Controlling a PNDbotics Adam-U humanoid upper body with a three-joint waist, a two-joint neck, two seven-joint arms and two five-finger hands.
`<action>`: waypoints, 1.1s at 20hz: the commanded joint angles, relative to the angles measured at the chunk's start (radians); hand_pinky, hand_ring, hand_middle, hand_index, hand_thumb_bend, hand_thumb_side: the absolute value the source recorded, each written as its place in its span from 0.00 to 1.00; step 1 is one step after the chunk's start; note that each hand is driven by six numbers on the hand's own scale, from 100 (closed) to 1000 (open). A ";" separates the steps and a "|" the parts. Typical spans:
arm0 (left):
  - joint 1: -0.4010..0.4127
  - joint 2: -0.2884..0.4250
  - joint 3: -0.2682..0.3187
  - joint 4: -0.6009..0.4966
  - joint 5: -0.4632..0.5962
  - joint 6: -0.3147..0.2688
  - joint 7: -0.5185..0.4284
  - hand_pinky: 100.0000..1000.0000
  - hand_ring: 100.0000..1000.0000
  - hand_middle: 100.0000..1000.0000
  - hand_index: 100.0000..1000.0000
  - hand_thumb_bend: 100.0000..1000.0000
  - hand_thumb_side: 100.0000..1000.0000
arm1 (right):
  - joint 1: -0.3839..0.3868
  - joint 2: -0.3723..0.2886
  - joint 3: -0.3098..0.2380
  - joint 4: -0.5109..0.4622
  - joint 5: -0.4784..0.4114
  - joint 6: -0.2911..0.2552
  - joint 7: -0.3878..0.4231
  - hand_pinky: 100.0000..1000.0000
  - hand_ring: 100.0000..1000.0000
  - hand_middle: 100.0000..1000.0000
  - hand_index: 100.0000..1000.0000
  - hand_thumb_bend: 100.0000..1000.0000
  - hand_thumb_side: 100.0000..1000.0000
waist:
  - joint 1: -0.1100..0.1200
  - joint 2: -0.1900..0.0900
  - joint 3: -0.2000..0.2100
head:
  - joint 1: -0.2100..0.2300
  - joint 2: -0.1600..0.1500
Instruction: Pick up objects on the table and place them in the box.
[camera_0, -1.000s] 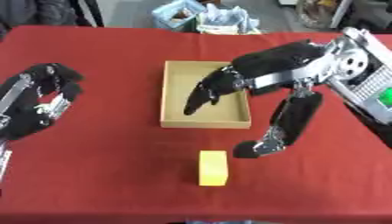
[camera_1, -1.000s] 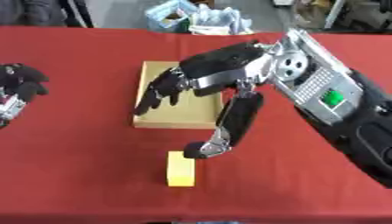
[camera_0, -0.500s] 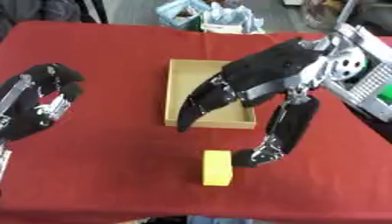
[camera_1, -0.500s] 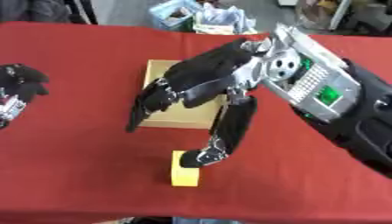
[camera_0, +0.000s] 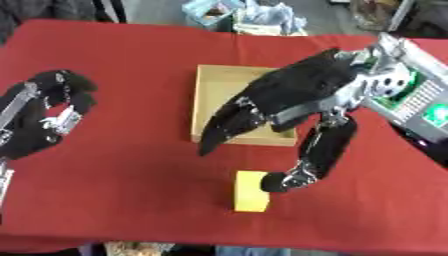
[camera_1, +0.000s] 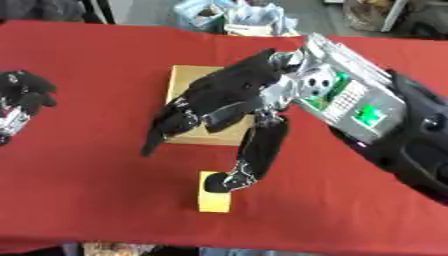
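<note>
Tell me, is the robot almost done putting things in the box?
Not yet. What shows of the box looks bare, though the right hand covers part of it. That hand reaches down, open, its thumb tip well above the yellow block, which lies on the red table. Grasping and boxing remain. The left hand idles at the left.

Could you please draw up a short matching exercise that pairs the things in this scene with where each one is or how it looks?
Column one:
1. yellow block
2. box
3. left hand
4. right hand

Column two:
A. idle at the table's left edge
B. stretched over the box, fingers straight, thumb tip well above the block
C. on the red cloth, nearer the robot than the box
D. open-topped, tan, mid-table

Pairs: 1-C, 2-D, 3-A, 4-B
</note>
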 joint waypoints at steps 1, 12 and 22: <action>-0.017 0.016 -0.001 -0.013 0.000 -0.001 -0.005 0.65 0.57 0.60 0.66 0.15 0.51 | -0.012 -0.024 -0.004 0.007 0.034 -0.059 0.030 0.79 0.89 0.89 0.99 0.18 0.11 | 0.002 -0.012 0.002 | -0.005 0.005; -0.016 0.017 -0.001 -0.011 -0.001 0.000 -0.009 0.66 0.57 0.60 0.66 0.15 0.52 | -0.003 -0.028 0.010 0.032 0.105 -0.120 0.030 0.81 0.91 0.90 1.00 0.24 0.11 | -0.001 -0.014 0.006 | -0.005 0.005; -0.011 0.019 0.001 -0.009 -0.003 0.001 -0.010 0.66 0.57 0.61 0.66 0.14 0.52 | 0.022 -0.063 0.012 0.018 0.128 -0.152 0.030 0.82 0.92 0.90 1.00 0.29 0.13 | -0.010 -0.018 0.004 | 0.000 0.005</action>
